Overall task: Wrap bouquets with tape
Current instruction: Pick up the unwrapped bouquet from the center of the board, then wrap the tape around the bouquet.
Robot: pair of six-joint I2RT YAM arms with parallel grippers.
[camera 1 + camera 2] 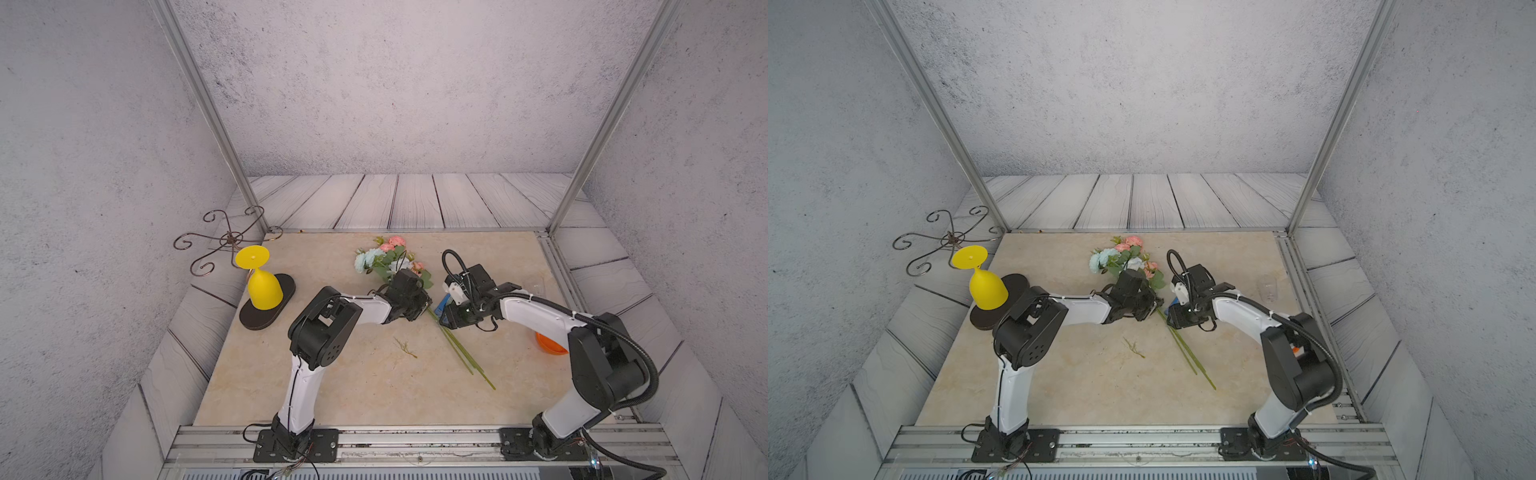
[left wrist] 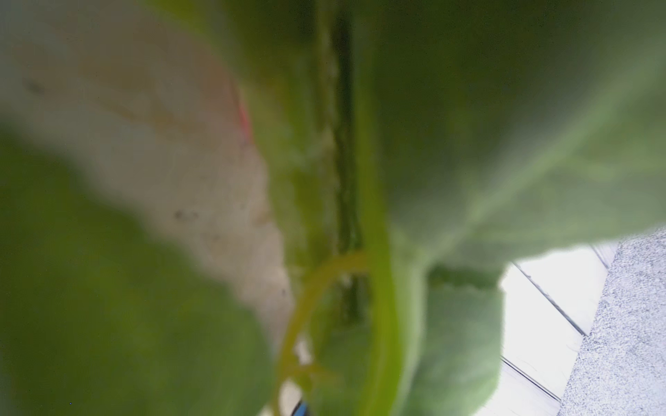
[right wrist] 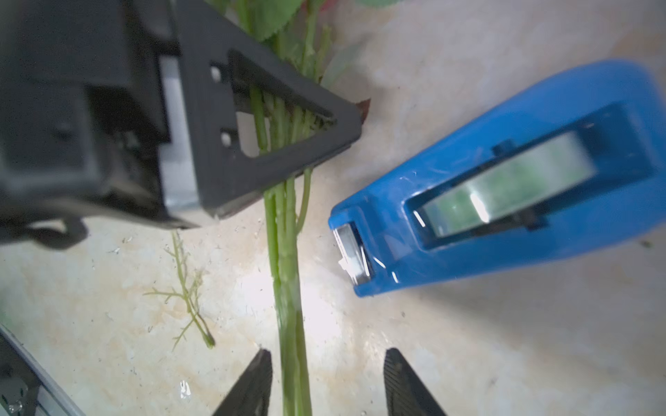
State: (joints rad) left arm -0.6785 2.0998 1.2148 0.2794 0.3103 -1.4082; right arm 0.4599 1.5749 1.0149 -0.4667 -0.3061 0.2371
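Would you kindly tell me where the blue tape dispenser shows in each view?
Top view: tape dispenser, blue sliver beside bouquet stems.
Top view: same sliver, same stems.
Left wrist: perhaps a blue speck at the edge.
Right wrist: large, beside the stems.
Shared landmark: the stems.

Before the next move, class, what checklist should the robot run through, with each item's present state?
1. Left gripper shut on the bouquet stems: ok.
2. Right gripper open, holding nothing: ok.
3. Stems pass between the right gripper's fingertips: ok.
4. Tape dispenser lies beside the stems, cutter end toward them: ok.
5. Tape from the roll already on the stems: cannot tell.
6. Loose sprig lies apart from the stems: ok.
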